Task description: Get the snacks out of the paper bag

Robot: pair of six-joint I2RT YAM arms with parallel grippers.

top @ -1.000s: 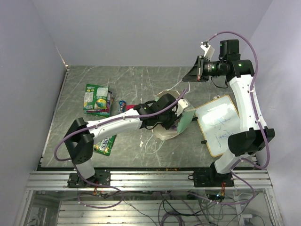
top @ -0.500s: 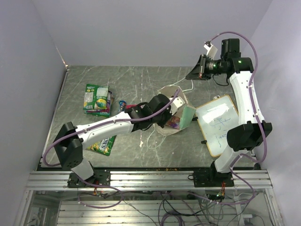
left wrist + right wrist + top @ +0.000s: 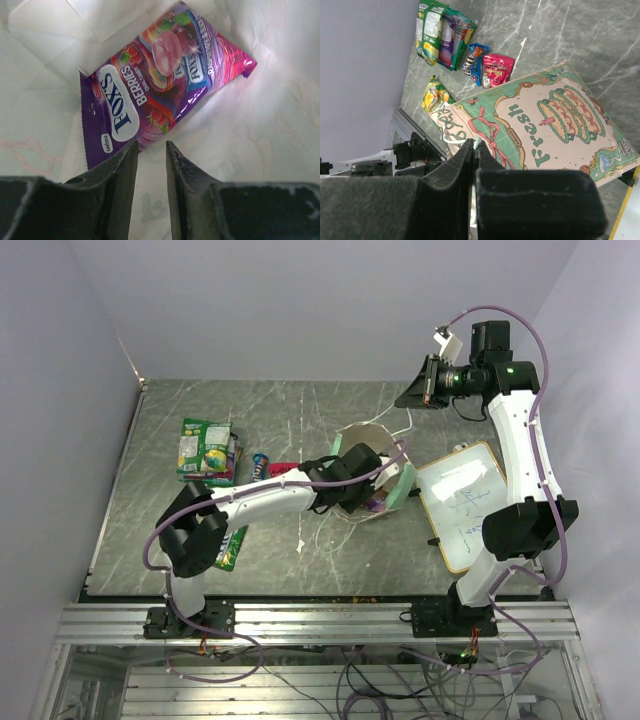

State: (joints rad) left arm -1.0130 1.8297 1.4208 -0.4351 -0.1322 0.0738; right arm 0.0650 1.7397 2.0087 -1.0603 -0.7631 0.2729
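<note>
The left gripper point(image 3: 150, 146) is down inside the paper bag point(image 3: 547, 122). Its two black fingers stand a narrow gap apart with nothing between them. The tips sit right at the lower edge of a purple berry candy packet point(image 3: 160, 85), though I cannot tell whether they touch it. That packet lies flat on the bag's white inner wall.

The bag itself sits tilted near the middle of the table point(image 3: 300, 405), just left of the whiteboard point(image 3: 465, 505), with its mouth turned toward the left arm. The right gripper point(image 3: 473, 148) hangs high above the far right of the table. It is closed tight, with a pale bit of the bag's string handle point(image 3: 477, 142) pinched at the tips.

The other snacks lie out on the marble. A small pink-red packet point(image 3: 496, 70) and a blue bar point(image 3: 260, 464) sit just beside the bag. Farther left is a pile of green bags point(image 3: 205, 450) with a purple one tucked in. A yellow-green packet point(image 3: 434, 95) lies near the front edge, partly under the left arm.
</note>
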